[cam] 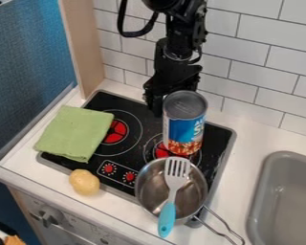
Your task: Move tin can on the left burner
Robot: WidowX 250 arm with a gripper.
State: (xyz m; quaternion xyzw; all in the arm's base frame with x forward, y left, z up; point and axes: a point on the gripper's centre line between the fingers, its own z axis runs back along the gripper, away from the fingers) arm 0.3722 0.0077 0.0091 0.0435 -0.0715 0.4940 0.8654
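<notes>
The black gripper (171, 85) hangs down at the back of the stove, directly behind the tin can and slightly to its left. The can (185, 125), with a grey lid and a blue and red label, stands upright over the right burner (160, 151) and hides part of the gripper. Whether the two touch cannot be made out. To the left lies the left burner (116, 132), a red centre inside thin rings, its left side partly under a green cloth.
The folded green cloth (74, 133) covers the stove's left edge. A potato (84, 182) sits at the front edge. A metal pot (151, 183) holding a blue-handled spatula (168, 214) stands in front of the can. A grey sink (284, 191) is at right, a tiled wall behind.
</notes>
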